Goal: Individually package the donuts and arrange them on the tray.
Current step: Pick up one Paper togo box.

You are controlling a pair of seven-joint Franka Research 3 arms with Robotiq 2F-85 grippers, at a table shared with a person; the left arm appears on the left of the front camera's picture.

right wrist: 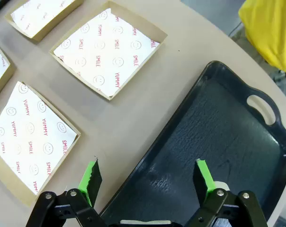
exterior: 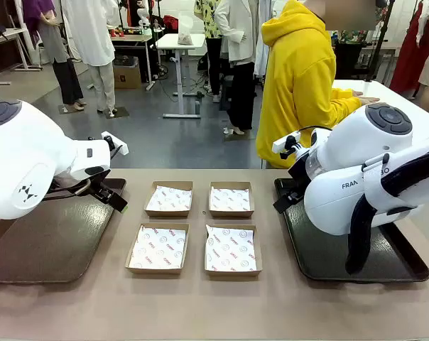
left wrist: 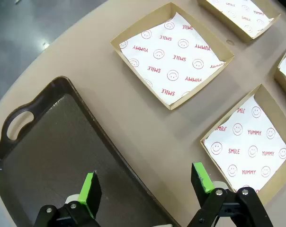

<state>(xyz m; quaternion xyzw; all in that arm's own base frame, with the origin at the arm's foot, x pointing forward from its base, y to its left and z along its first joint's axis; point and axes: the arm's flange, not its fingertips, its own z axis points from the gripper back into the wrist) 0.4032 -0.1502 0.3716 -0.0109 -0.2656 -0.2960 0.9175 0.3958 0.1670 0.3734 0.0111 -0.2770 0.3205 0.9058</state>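
Left gripper (left wrist: 147,182), jaws wide, hangs over the inner edge of the brown tray (left wrist: 48,156); right gripper (right wrist: 147,175), equally wide, over the black tray (right wrist: 218,137) at the right edge of the table (exterior: 200,305); 4 paper-lined boxes (exterior: 158,248) between

You can read red print on the white paper liner (left wrist: 174,59) in the left wrist view: "SMILE" and "YUMMY", repeated among smiley faces. The second liner (left wrist: 247,142) beside it carries the same two words, and so do the liners (right wrist: 105,49) in the right wrist view. On the right arm (exterior: 356,186) you see black letters "FRAN", with the rest hidden.
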